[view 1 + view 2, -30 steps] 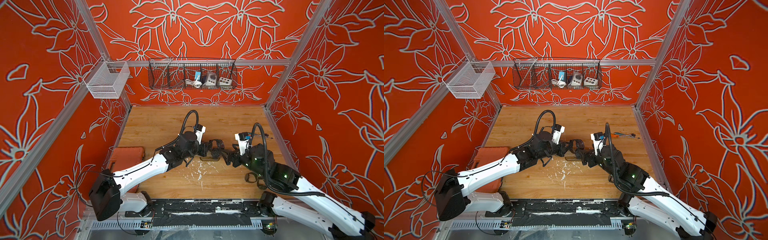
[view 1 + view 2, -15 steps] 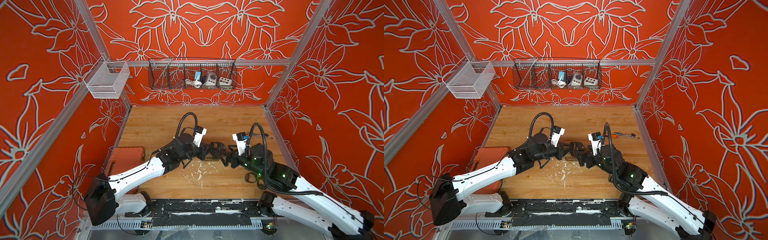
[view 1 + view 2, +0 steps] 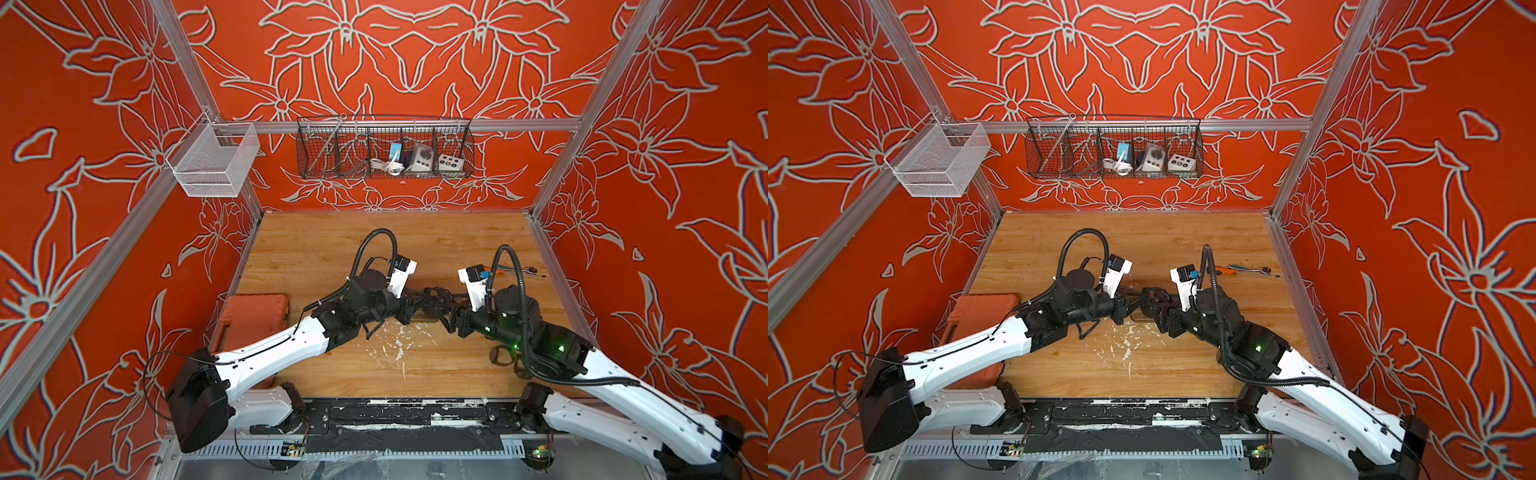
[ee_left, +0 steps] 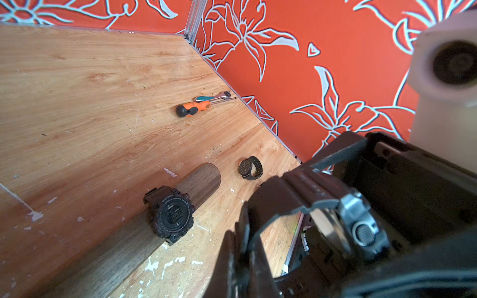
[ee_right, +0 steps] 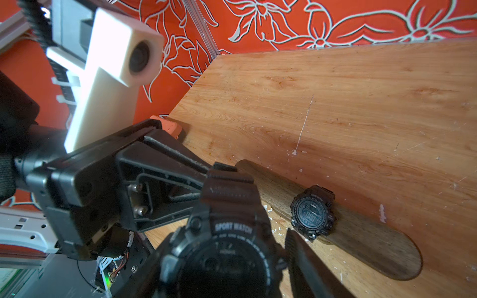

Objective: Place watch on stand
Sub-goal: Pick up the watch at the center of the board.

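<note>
— Looking for the black sport watch?
— Hangs over the dark wooden stand, strap clenched in the left claw.
— And the right claw?
— Flanks the watch face; gripping or loose, cannot tell.

Both the left arm and the right arm are wearing glossy white shells over their long links, with black housings at the joints and bulky black blocks at the near ends. A ribbed black hose is arching over each wrist beside a white box-shaped camera mount, and small green lights are glowing on the right arm's dark joints. The left gripper is showing angular black plastic with two silver screws.
</note>
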Tool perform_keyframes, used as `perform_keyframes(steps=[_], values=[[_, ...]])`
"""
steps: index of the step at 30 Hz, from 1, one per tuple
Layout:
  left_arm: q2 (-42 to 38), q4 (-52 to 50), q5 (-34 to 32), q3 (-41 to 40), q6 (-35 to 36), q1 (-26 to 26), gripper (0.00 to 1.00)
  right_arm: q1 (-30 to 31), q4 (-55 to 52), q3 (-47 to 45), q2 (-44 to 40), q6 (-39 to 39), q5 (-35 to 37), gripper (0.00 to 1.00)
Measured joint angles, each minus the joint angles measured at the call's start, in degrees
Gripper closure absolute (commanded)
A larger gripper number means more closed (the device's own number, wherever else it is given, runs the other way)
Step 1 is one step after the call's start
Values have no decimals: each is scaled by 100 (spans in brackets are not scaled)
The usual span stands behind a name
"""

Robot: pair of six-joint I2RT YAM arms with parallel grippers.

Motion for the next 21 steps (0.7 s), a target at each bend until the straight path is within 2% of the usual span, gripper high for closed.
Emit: perform_keyframes(steps=[4, 7, 14, 21], values=[[44, 0, -22, 0, 61, -15, 100, 0, -15, 9, 24, 9, -28, 27], [92, 0, -26, 0, 83, -20, 100, 0, -28, 57, 39, 15, -46, 29], [109, 4, -70, 0, 109, -20, 100, 0, -7, 68, 66, 63, -133, 47], [170, 2, -107, 2, 111, -35, 100, 0, -55, 98, 188, 26, -177, 57]])
